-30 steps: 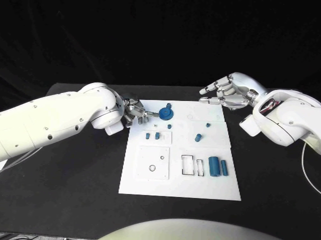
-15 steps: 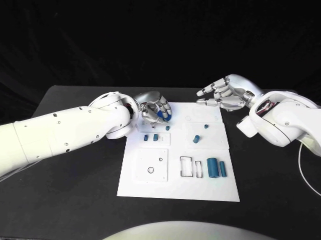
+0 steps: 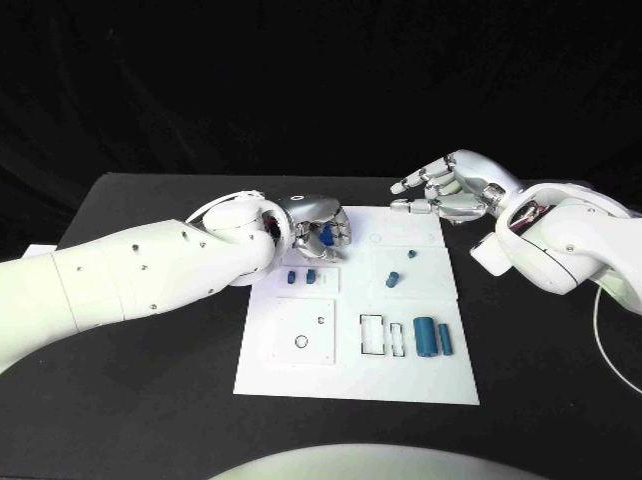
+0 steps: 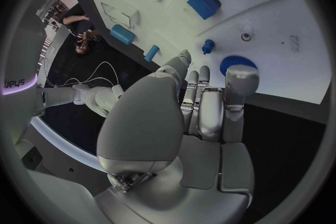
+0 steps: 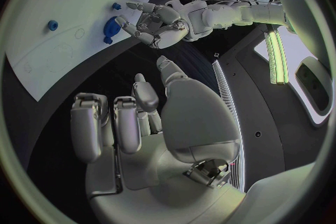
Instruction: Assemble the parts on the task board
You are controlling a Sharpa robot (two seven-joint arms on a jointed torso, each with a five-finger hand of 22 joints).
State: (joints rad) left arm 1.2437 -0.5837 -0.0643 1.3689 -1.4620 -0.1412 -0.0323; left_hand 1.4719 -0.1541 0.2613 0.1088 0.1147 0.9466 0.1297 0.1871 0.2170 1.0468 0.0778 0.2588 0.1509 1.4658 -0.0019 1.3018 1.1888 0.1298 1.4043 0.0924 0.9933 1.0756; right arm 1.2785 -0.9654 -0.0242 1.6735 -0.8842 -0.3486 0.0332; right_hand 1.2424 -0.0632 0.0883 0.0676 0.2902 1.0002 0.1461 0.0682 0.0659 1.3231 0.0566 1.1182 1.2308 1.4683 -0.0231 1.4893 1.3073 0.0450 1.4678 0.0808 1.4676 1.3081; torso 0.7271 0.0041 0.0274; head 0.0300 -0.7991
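left hand (image 3: 318,226): fingers apart, over blue gear (image 4: 237,64) | right hand (image 3: 448,187): fingers apart, empty

1. The task board (image 3: 357,380), a white plate, lay in the middle of the black table (image 3: 134,400).
2. The left hand (image 3: 315,225) hovered over the board's far left corner, fingers curled downward, with a blue part (image 3: 326,238) showing among its fingers; whether it gripped the part could not be told.
3. The right hand (image 3: 444,190) hung beyond the board's far right corner, fingers spread and holding nothing.
4. Two small blue blocks (image 3: 301,276) sat near the left hand.
5. Two blue cylinders (image 3: 435,335) lay side by side near the board's right edge.
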